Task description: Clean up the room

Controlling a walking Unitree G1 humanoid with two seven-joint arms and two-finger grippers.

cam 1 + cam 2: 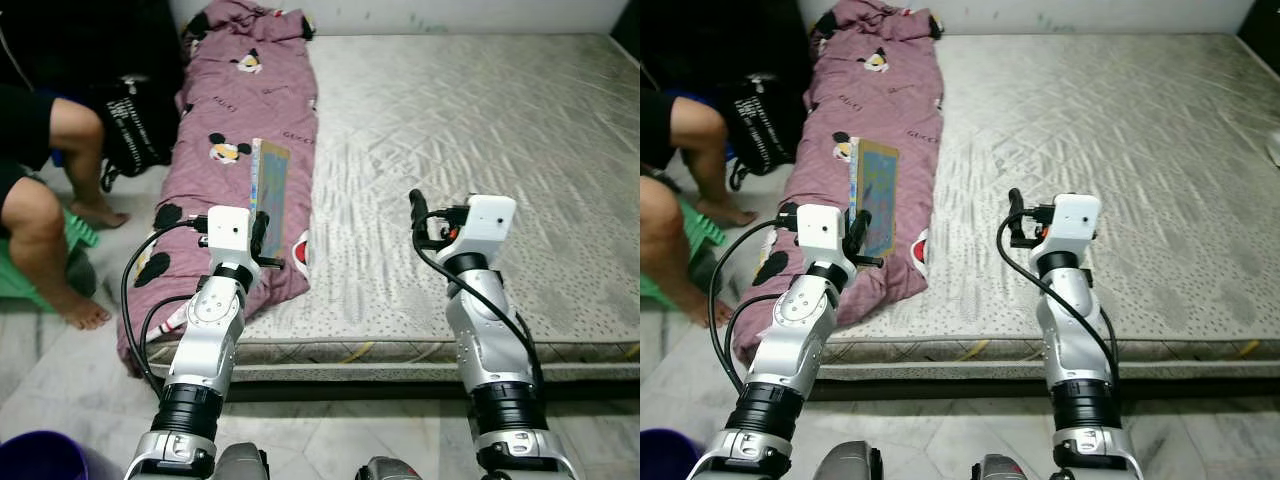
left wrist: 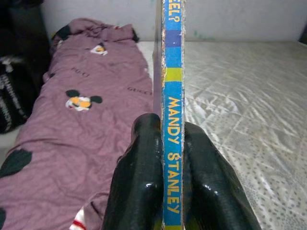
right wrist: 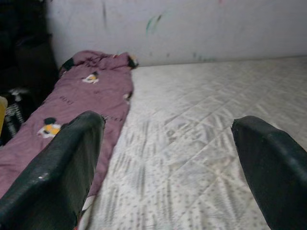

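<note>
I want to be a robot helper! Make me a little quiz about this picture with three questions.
1. True or false: the left claw is pinching a thin book.
2. What does the right claw hold? A) a sock B) nothing C) a cup
3. Fill in: the purple blanket lies on the ____ side of the mattress.

Key: 1 true; 2 B; 3 left.

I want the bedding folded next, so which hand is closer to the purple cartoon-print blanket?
Left. The left hand hovers over the purple cartoon-print blanket, gripping a thin blue book; the right hand is open over the bare grey mattress.
</note>
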